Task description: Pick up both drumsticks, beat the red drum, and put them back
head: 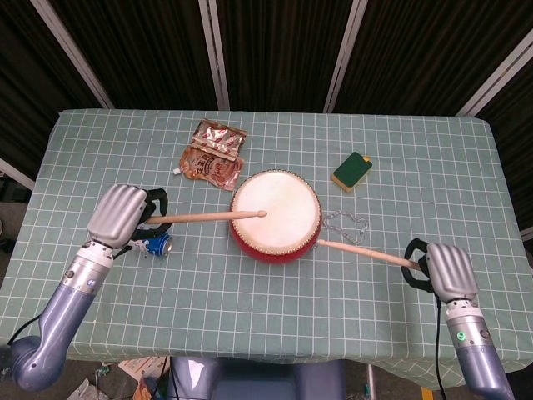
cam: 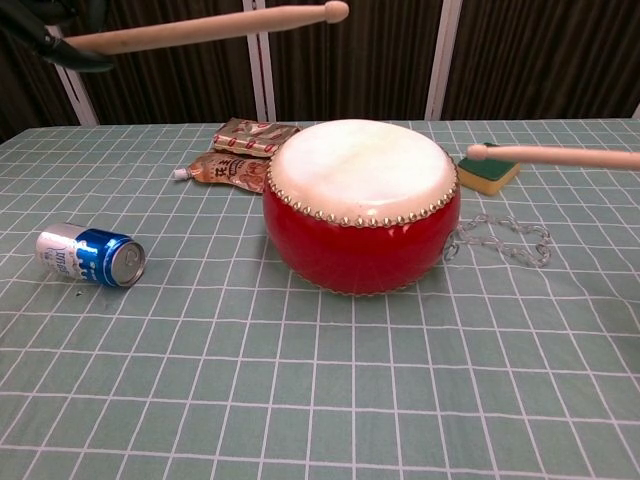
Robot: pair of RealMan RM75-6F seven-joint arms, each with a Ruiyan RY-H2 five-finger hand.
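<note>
The red drum (head: 275, 213) with its white skin (cam: 360, 165) stands mid-table. My left hand (head: 123, 212) grips one wooden drumstick (head: 204, 216) by its butt, raised high; in the chest view this drumstick (cam: 200, 28) hovers well above the drum, tip over the skin. My right hand (head: 445, 270) holds the other drumstick (head: 366, 252), lifted off the cloth; its tip (cam: 476, 152) sits beside the drum's right rim at about skin height. The chest view shows only a dark edge of the left hand (cam: 60, 45) and nothing of the right hand.
A blue drink can (cam: 90, 256) lies on its side left of the drum, under my left hand. Two foil snack packets (head: 212, 154) lie behind the drum. A green-and-yellow sponge (head: 352, 171) and a metal chain (head: 345, 226) lie to its right.
</note>
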